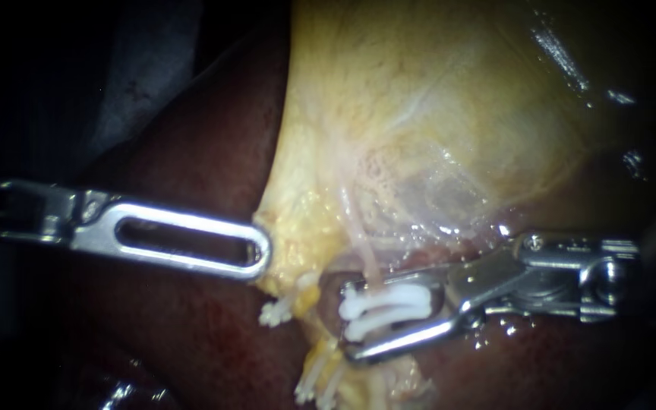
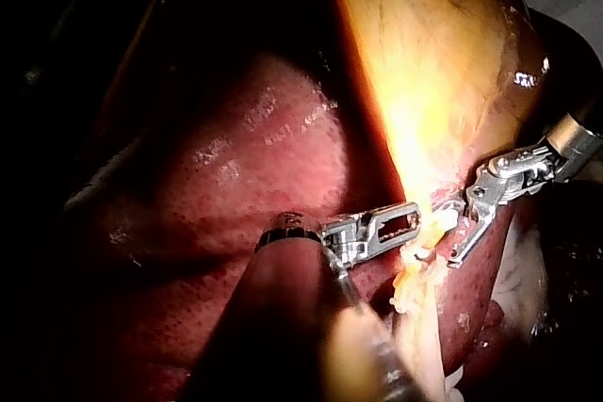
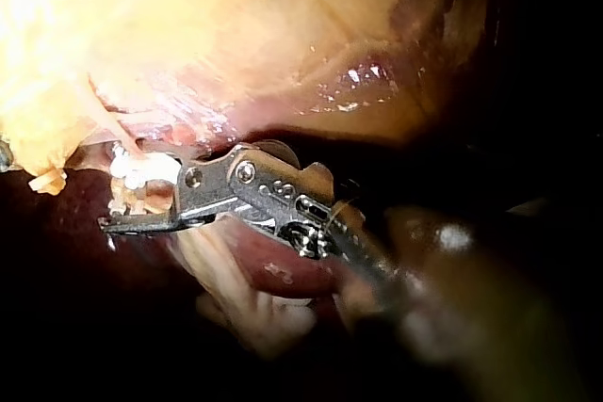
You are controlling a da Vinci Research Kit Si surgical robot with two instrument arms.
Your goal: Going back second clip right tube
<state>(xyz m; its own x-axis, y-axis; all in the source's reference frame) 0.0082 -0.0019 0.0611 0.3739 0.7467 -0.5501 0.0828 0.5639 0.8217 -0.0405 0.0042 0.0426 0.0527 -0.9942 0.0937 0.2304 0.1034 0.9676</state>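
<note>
My right instrument (image 1: 345,319) comes in from the right, and its jaws stand open around two white clips (image 1: 385,307). The clips sit on a thin pale tube (image 1: 364,254) that runs down from the yellow gallbladder (image 1: 419,114); whether a jaw touches them I cannot tell. My left instrument (image 1: 263,254) has a slotted jaw and is shut on the gallbladder's lower edge. In the right wrist view the clips (image 3: 141,171) lie between the open jaws of that instrument (image 3: 118,197). The left wrist view shows my left instrument (image 2: 415,220) at the yellow tissue and the right instrument (image 2: 446,233) just beyond it.
Dark red liver (image 1: 176,334) lies under and around both instruments. Another white clip (image 1: 275,311) sits left of the right instrument's jaws, and more white clips (image 1: 316,383) lie lower down on pale strands. Beyond the liver's upper left edge the scene is dark.
</note>
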